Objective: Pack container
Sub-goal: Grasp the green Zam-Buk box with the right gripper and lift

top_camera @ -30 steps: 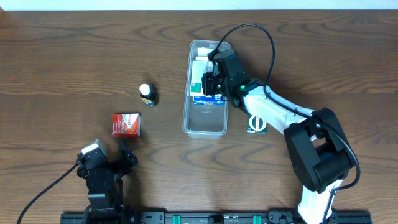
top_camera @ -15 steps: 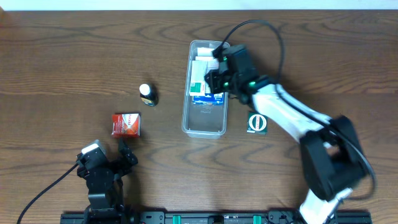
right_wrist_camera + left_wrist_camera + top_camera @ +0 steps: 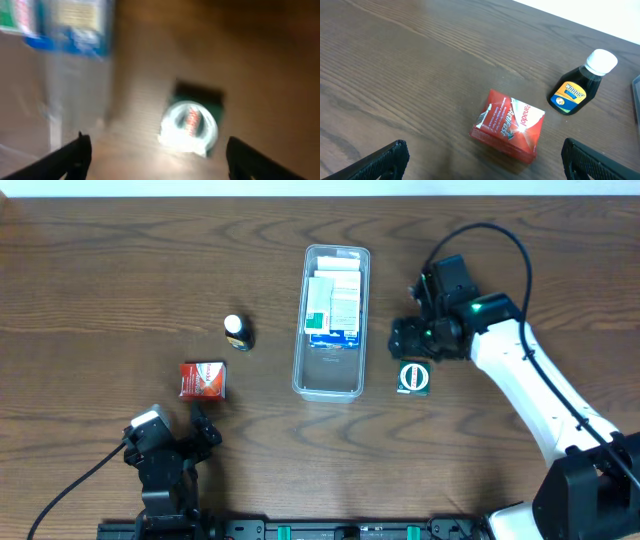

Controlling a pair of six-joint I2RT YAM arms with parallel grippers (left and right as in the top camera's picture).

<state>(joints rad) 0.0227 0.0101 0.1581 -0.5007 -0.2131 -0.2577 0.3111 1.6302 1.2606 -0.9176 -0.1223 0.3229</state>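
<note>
One container [image 3: 328,376], bottle [image 3: 238,332]; two loose boxes [image 3: 203,380] [image 3: 412,377]

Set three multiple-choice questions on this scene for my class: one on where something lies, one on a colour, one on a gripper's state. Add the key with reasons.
1. Where does the green box lie relative to the container?
A inside it
B outside it, to its right
C outside it, to its left

2. What colour is the dark bottle's cap?
A white
B red
C blue

3. How is the right gripper?
A shut on a box
B open and empty
C out of view

Key:
1 B, the overhead view shows it beyond the container's right wall.
2 A, the left wrist view shows a white cap.
3 B, its fingers stand wide apart, clamping nothing.
</note>
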